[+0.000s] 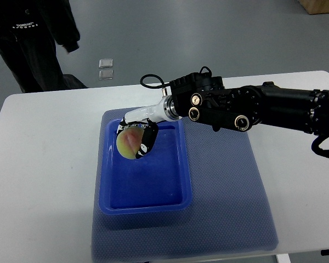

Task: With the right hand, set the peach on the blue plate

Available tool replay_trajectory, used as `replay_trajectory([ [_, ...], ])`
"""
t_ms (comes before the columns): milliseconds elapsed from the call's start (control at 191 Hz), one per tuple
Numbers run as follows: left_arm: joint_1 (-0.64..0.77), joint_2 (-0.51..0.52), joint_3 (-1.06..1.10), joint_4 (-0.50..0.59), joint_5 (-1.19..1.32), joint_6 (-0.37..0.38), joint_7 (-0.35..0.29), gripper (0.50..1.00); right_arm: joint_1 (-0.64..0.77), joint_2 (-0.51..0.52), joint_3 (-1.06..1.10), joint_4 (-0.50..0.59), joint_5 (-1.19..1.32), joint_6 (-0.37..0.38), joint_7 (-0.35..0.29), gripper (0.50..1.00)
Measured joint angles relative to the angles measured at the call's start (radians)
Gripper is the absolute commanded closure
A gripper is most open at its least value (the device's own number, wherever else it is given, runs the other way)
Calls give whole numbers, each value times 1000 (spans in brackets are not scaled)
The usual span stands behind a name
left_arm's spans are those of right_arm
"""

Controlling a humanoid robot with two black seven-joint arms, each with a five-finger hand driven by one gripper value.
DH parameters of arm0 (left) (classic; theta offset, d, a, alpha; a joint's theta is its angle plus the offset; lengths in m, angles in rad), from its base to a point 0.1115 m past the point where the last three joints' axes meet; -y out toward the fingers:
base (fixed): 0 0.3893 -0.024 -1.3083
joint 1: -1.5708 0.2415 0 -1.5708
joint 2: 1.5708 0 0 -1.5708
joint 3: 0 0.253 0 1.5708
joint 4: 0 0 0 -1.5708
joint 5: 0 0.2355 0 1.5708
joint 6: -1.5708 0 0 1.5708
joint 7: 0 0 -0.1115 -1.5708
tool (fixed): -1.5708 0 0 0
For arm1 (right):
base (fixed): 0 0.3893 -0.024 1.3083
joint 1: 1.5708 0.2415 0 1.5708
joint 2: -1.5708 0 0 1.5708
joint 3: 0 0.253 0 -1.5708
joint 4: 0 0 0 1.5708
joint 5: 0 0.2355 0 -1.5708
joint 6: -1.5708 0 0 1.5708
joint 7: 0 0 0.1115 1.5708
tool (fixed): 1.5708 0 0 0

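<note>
The right hand (138, 131) grips the peach (129, 143) over the blue plate (178, 164) toward its 11 o'clock corner, and releasing from this height could, I judge, let the round fruit roll against the rim or bounce onto the bench (44, 164).

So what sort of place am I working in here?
Probably a lab or test room: a plain white table on a bare grey floor, a person standing by, and the right hand holding a peach over a blue plate.
</note>
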Motion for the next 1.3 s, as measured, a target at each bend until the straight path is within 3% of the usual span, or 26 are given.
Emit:
replay_trajectory([
  [73, 0, 0, 0, 0, 0, 0, 0, 500, -25, 0, 0, -11, -2, -11, 1, 1000],
  [79, 0, 0, 0, -1, 0, 0, 0, 500, -26, 0, 0, -12, -2, -11, 1, 971],
  [89, 0, 0, 0, -1, 0, 0, 0, 500, -29, 0, 0, -13, -2, -13, 1, 967],
  [184, 0, 0, 0, -2, 0, 0, 0, 500, -58, 0, 0, -29, -3, -22, 2, 959],
  [189, 0, 0, 0, -2, 0, 0, 0, 500, -60, 0, 0, -29, -3, -22, 2, 902],
  [194, 0, 0, 0, -2, 0, 0, 0, 500, -61, 0, 0, -30, -3, -22, 2, 881],
  [205, 0, 0, 0, -2, 0, 0, 0, 500, -64, 0, 0, -31, -3, -23, 2, 881],
  [220, 0, 0, 0, -3, 1, 0, 0, 500, -69, 0, 0, -33, -3, -24, 2, 832],
  [262, 0, 0, 0, -3, 1, 0, 0, 500, -80, 0, 0, -40, -4, -25, 2, 832],
  [268, 0, 0, 0, -3, 1, 0, 0, 500, -81, 0, 0, -41, -4, -25, 2, 729],
  [278, 0, 0, 0, -3, 1, 0, 0, 500, -85, 0, 0, -43, -4, -25, 2, 716],
  [357, 0, 0, 0, -3, 1, 0, 0, 500, -103, 0, 0, -57, -5, -26, 5, 634],
  [404, 0, 0, 0, -3, 1, 0, 0, 500, -113, 0, 0, -62, -5, -26, 7, 634],
  [409, 0, 0, 0, -3, 1, 0, 0, 500, -114, 0, 0, -63, -5, -26, 7, 603],
  [493, 0, 0, 0, -3, 0, 0, 0, 500, -126, 0, 0, -67, -5, -26, 8, 575],
  [934, 0, 0, 0, -3, 0, 0, 0, 500, -115, 0, 27, -67, 12, -20, 10, 570],
  [1301, 0, 0, 0, -2, 0, 0, 0, 500, -53, -27, 291, -61, 132, -8, 12, 568],
])
